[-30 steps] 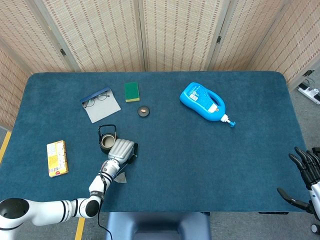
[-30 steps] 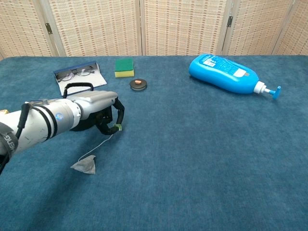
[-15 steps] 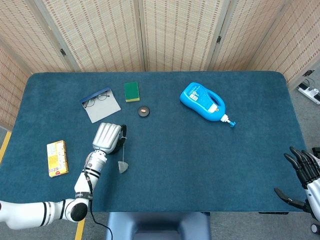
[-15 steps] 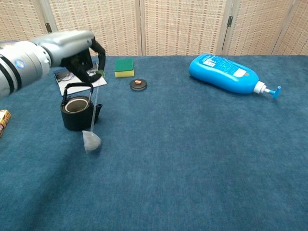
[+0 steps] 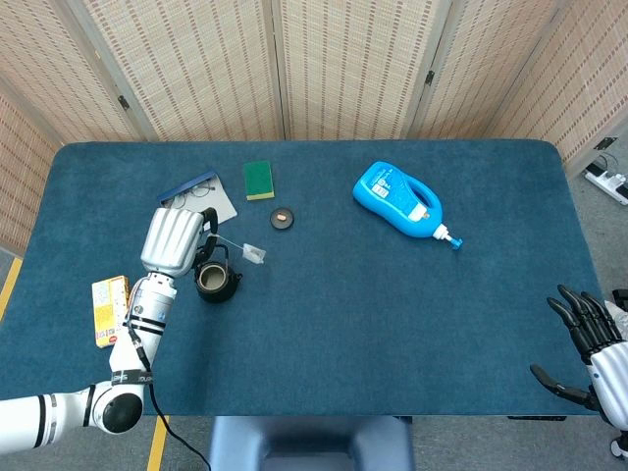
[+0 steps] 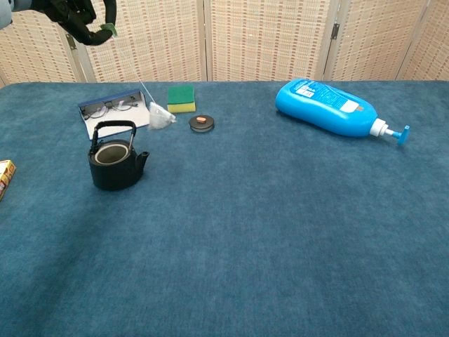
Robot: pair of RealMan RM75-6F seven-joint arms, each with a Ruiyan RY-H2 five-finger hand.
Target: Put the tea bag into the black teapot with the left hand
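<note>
My left hand [image 5: 174, 240] is raised high above the table, at the top left corner of the chest view [image 6: 78, 12]. It pinches the green tag [image 6: 107, 29] of the tea bag's string. The tea bag [image 6: 160, 116] swings out to the right on the taut string, in the air above the table [image 5: 256, 254]. The black teapot [image 6: 115, 165] stands open with its handle up, below and left of the bag [image 5: 212, 282]. Its lid [image 6: 200, 123] lies apart on the cloth. My right hand [image 5: 589, 343] hangs off the table's near right corner, fingers spread, holding nothing.
A blue detergent bottle [image 6: 330, 107] lies at the back right. A green sponge [image 6: 182, 97] and glasses on a grey case [image 6: 116, 109] sit behind the teapot. A yellow box [image 5: 111, 310] lies near the left edge.
My left hand rose from table level to well above the teapot, lifting the tea bag off the cloth. The bag now swings out to the right.
</note>
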